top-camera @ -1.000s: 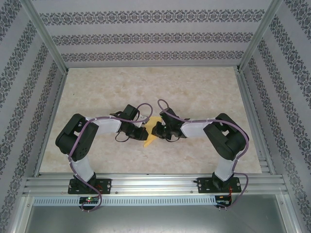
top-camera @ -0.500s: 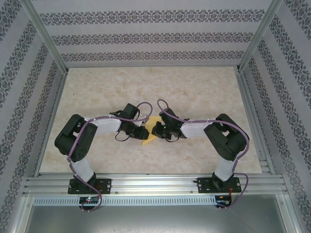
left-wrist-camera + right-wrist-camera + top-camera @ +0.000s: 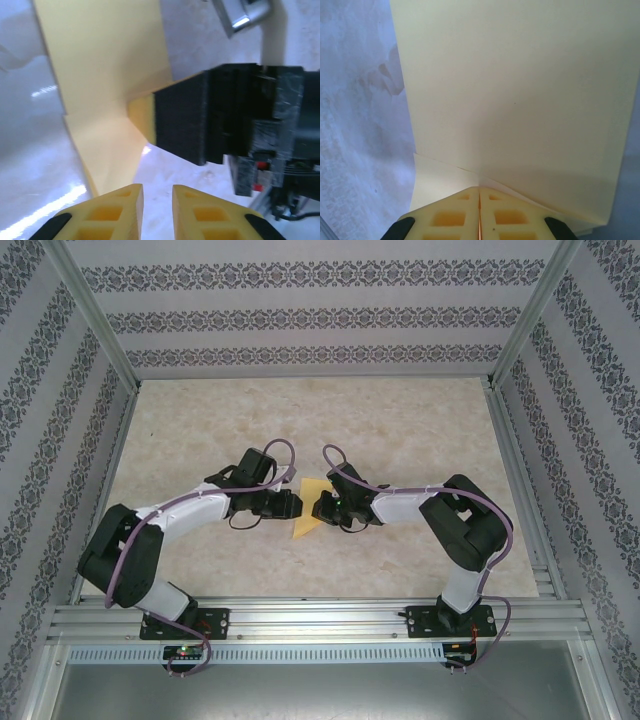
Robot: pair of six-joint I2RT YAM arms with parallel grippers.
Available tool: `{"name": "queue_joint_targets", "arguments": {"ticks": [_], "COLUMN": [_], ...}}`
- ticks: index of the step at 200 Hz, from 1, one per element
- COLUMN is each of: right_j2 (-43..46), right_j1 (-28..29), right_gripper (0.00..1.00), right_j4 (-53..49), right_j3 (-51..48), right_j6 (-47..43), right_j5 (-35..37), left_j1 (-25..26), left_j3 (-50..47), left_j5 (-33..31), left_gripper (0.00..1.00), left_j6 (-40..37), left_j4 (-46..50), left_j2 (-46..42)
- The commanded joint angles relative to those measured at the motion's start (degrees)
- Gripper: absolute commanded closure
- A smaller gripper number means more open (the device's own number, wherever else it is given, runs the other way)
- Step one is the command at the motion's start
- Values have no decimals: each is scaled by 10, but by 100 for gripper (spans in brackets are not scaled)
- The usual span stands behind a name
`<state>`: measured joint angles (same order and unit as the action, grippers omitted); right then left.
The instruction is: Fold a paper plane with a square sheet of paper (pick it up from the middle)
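Two arms meet over the middle of the marbled table (image 3: 420, 430), and the bigger change is on the left. Over the last second the left arm (image 3: 180, 515) has swung its elbow out and down toward the near left corner, so its forearm now reaches in long and low. The right arm (image 3: 420, 505) has kept its pose.

Between the wrists sits the square sheet of paper (image 3: 306, 525). It is partly folded and resting on the table, and from above it now shows more of its left side than before. It runs from just behind the grippers to just in front of them.

The right gripper (image 3: 480, 192) is pressed together on the sheet, pinching it where two creases run into the fingertips (its own camera shows the pale flap fanning away from them). The left gripper (image 3: 157, 190) stands a little parted with only table showing through the gap. The sheet's near edge lies just beside its left fingertip (image 3: 120, 197), not between the two.

My reading is that the left side has let go and shifted to take a new hold, leaving the right pinch as the only hold. The plane looks only partly folded, and the next crease depends on that pinch keeping the sheet from turning.
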<state>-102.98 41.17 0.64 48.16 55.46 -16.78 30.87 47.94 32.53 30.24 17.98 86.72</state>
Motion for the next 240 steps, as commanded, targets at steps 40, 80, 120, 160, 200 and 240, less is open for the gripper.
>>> {"name": "queue_joint_targets", "arguments": {"ticks": [40,80,120,160,200,240], "right_j2": [-32,-31,-34,-43,-43,-43], "right_j1": [9,9,9,8,9,9], "right_gripper": [91,91,91,91,91,91], "right_j4": [-59,-66,-76,-87,-105,-117], "right_j3": [-3,1,4,11,17,20], "right_j6": [-5,-8,-10,-14,-19,-24], "right_j5": [23,24,27,31,39,45], "left_j1": [4,4,5,4,4,5], "left_j3": [-8,-11,-20,-16,-24,-41], "left_j5": [106,103,96,86,95,70], "left_gripper": [85,85,85,85,85,85], "left_j6": [66,61,35,-1,-22,-25], "left_j4": [-90,-103,-82,-37,7,45], "left_j2": [92,136,147,154,161,140]}}
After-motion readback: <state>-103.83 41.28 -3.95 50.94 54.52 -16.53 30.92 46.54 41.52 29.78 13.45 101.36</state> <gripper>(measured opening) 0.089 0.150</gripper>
